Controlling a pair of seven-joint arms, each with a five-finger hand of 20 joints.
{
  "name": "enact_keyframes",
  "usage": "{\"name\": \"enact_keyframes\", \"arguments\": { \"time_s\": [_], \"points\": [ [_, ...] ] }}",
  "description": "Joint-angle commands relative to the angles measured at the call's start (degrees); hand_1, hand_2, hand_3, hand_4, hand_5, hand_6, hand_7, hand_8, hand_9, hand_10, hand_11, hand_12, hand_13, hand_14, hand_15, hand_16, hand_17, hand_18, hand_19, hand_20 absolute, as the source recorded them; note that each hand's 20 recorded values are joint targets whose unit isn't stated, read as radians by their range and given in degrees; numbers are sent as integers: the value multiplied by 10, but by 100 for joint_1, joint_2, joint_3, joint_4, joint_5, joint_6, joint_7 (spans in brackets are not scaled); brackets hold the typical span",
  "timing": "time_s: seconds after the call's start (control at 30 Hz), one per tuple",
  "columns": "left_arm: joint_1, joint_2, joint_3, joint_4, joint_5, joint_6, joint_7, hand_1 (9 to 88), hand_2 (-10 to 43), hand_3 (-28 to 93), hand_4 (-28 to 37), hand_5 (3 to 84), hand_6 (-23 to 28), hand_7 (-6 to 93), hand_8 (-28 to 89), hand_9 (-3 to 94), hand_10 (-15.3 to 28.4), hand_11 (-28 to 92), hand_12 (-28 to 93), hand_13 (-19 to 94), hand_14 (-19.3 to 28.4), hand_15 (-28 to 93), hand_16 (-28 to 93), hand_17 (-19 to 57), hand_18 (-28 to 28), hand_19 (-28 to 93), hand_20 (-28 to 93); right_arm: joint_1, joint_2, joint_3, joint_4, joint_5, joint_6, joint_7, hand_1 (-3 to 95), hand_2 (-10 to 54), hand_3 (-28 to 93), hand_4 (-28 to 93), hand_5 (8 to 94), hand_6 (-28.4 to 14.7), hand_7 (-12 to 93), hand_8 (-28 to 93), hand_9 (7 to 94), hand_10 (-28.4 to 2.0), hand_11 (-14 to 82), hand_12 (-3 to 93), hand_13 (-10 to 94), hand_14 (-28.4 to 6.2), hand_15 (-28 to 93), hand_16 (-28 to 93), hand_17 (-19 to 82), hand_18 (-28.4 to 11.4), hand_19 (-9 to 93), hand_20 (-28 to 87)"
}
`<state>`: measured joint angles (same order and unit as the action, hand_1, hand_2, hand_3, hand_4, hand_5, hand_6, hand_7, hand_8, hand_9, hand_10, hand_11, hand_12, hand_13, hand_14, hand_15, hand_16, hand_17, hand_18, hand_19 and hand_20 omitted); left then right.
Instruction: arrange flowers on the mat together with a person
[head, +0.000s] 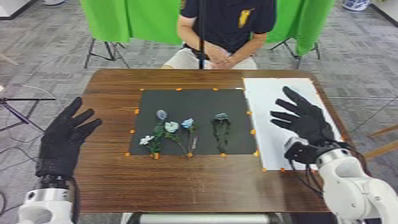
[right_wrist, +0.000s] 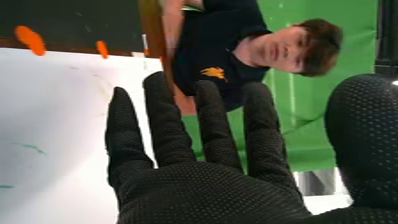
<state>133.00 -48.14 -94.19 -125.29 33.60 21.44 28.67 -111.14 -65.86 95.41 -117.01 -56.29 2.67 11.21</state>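
R hand (right_wrist: 209, 192), fingers extended, empty, over white sheet (head: 275, 90); flowers (head: 171, 127) on mat (head: 200, 100), prob. btwn placements; next needs light stem pinch.

Brown wood table (head: 178, 187): black mat (head: 191, 102) flat approx. mid-table, white sheet (head: 264, 97) flat just beside it on the R side, longer than the mat front to back. Small orange bits (head: 252, 132) along edges of mat & sheet.

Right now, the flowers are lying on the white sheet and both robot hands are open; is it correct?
Not the place: the head view shows the flowers on the black mat, beside the white sheet. The left hand and right hand are open.
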Motion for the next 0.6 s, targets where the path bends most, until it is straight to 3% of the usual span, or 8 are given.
{"name": "enact_keyframes", "arguments": {
  "time_s": [0.03, 0.3, 0.6],
  "points": [
    [53, -69, -9, 39, 59, -84, -112, 227, 50, 783, -280, 368, 29, 108, -94, 371, 162, 171, 96, 288, 264, 451, -63, -87, 242, 466, 151, -8, 52, -32, 6, -4, -21, 13, 186, 57, 766, -283, 321, 48, 119, -110, 372, -107, 36, 140, 316, -183, 150, 202, 17, -266, 457, 84],
    [68, -142, -54, 24, 121, -122, -219, 229, 49, 784, -280, 368, 29, 109, -94, 374, 165, 176, 98, 288, 265, 455, -62, -87, 242, 466, 151, -71, -54, -13, -37, 60, 9, 33, 184, 57, 768, -283, 320, 49, 121, -110, 374, -107, 37, 141, 320, -183, 153, 206, 15, -268, 459, 88],
    [52, -98, -30, 27, 78, -86, -151, 231, 49, 784, -277, 366, 30, 110, -94, 375, 166, 181, 98, 290, 267, 462, -64, -87, 242, 467, 151, -25, -160, -62, -34, 24, 40, 11, 183, 55, 771, -283, 321, 50, 123, -111, 375, -107, 37, 141, 324, -182, 159, 205, 16, -269, 463, 94]
  ]
}}
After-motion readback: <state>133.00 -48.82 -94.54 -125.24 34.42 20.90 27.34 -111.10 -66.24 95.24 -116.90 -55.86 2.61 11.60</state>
